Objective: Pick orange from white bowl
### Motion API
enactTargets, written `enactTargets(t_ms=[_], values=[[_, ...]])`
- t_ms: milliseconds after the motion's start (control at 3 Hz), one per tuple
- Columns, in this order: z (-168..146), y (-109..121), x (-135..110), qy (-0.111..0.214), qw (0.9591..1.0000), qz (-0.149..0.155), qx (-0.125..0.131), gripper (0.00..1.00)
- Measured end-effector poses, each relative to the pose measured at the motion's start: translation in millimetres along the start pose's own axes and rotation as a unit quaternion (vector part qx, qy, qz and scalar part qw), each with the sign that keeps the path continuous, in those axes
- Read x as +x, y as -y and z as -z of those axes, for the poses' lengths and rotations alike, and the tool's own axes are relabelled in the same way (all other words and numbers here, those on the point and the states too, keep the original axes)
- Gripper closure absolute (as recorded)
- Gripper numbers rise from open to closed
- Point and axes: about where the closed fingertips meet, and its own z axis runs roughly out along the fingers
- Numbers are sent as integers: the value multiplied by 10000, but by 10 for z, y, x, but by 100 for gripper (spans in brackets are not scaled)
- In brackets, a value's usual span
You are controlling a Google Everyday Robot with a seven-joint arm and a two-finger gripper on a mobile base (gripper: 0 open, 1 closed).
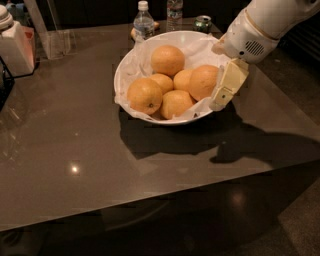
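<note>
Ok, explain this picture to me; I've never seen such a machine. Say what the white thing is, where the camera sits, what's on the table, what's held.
The white shape at upper right is a robot's arm; the cream part at its tip is the end effector, which does the grasping. It hangs at the right rim of the white bowl, beside the orange, the big one nearest it. It is open and holds nothing. One camera looks down on the table; its mounting is unknown. The paper-lined bowl holds six oranges. Behind stand a water bottle, another bottle and a can; a white jug sits far left.
</note>
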Motion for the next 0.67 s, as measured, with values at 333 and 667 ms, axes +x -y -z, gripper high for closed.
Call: enactTargets(t_ms=[333, 667], values=[[251, -84, -27, -67, 9996, 51, 251, 0], [443, -117, -66, -12, 9987, 67, 497, 0]])
